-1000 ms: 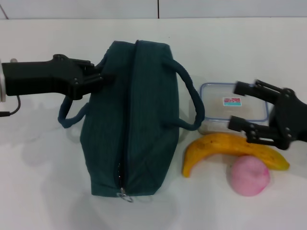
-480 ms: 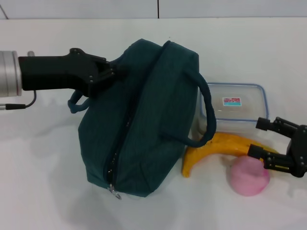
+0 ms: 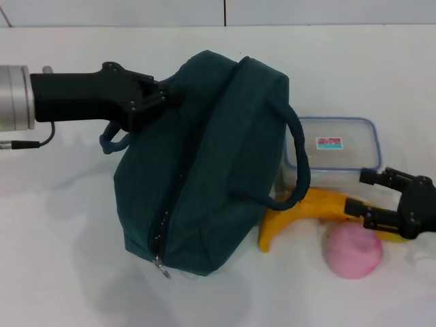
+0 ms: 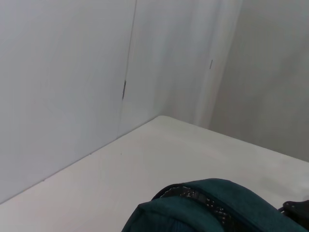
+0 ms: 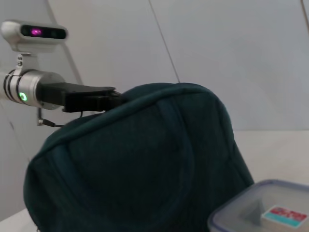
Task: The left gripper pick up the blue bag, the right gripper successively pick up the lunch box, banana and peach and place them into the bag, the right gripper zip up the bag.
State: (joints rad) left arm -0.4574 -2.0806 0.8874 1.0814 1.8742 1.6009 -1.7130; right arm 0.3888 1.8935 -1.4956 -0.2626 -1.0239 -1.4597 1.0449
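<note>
The blue bag (image 3: 204, 170) is tilted, its far end raised, with my left gripper (image 3: 161, 102) shut on that end by a handle. Its zipper pull (image 3: 163, 270) hangs at the near end. The lunch box (image 3: 334, 146) stands right of the bag, and the banana (image 3: 300, 210) lies in front of it. The peach (image 3: 353, 251) rests nearest, at the right. My right gripper (image 3: 370, 197) is open, low over the banana's right end, between box and peach. The right wrist view shows the bag (image 5: 135, 159), the lunch box (image 5: 270, 210) and the left gripper (image 5: 91, 99). The bag's top (image 4: 207, 212) fills the left wrist view's lower edge.
Everything rests on a white table (image 3: 61, 259) with a pale wall (image 3: 136, 10) behind it. One bag handle (image 3: 298, 163) loops over toward the lunch box and the banana. A thin cable (image 3: 27, 144) trails from the left arm.
The left gripper has lifted and tilted the bag's far end toward the right. The right gripper dropped from over the lunch box to low over the banana, then edged up slightly.
</note>
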